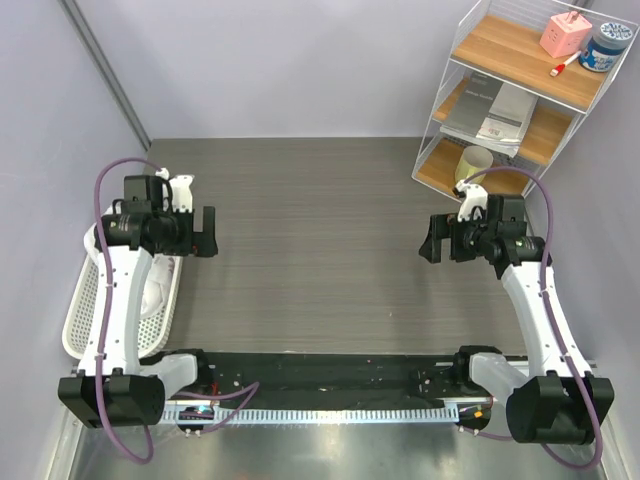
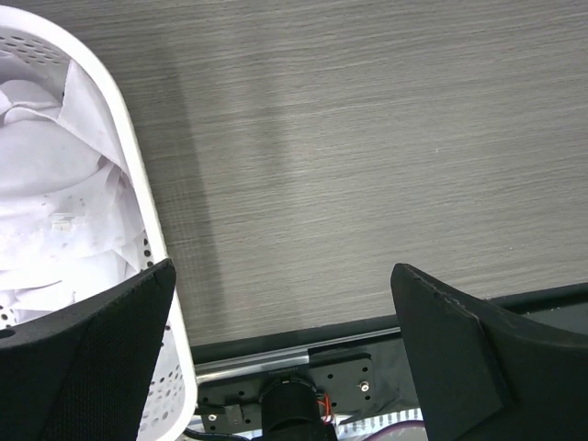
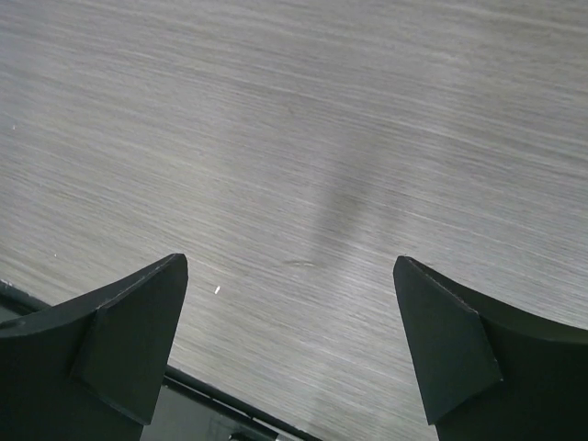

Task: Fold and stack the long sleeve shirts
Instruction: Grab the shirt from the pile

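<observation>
No shirts (image 2: 55,202) folded yet: task at start.
All lie crumpled in the basket (image 2: 129,156); left gripper (image 1: 207,232) and right gripper (image 1: 431,238) both hang spread, empty, above the bench (image 1: 320,260).

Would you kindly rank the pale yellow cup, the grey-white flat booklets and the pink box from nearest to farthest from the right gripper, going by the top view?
From the right gripper:
1. Pale yellow cup, on the bottom shelf, just beyond the gripper.
2. Grey-white flat booklets, on the middle shelf.
3. Pink box, on the top shelf, towards the far right.
</observation>
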Available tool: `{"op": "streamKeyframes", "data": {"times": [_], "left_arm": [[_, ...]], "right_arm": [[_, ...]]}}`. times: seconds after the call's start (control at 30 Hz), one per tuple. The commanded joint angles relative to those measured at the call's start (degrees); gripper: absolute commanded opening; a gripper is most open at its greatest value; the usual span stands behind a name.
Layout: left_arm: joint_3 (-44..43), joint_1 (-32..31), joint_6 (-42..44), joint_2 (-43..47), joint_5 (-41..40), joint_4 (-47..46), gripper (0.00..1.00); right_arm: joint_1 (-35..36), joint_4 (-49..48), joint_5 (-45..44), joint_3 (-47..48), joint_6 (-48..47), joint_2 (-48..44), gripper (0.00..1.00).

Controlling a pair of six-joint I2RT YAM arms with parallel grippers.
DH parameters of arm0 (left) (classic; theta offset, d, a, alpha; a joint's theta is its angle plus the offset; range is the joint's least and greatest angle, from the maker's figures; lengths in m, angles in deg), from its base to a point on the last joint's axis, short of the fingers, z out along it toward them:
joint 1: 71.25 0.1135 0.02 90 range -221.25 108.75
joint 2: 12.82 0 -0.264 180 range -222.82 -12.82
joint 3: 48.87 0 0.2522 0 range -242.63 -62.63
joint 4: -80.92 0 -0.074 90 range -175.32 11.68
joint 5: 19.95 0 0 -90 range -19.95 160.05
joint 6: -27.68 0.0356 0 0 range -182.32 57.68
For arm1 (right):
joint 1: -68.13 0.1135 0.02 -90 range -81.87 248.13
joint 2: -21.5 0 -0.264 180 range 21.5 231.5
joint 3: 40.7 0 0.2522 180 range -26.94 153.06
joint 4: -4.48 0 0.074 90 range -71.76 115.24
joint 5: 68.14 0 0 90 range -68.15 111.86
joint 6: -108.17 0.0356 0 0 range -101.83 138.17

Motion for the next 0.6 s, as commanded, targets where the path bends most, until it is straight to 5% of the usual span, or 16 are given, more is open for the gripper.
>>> {"op": "streamKeyframes", "data": {"times": [0.0, 0.57], "left_arm": [[-5.02, 0.55, 0.75, -2.17, 0.07, 2.09, 1.0], [-3.8, 29.73, 24.39, -13.5, -4.15, -2.37, 1.0]], "right_arm": [[-0.25, 0.25, 2.13, 2.97, -1.88, 0.91, 1.0], [-0.25, 3.59, 8.46, 4.82, -4.26, 4.77, 1.0]]}}
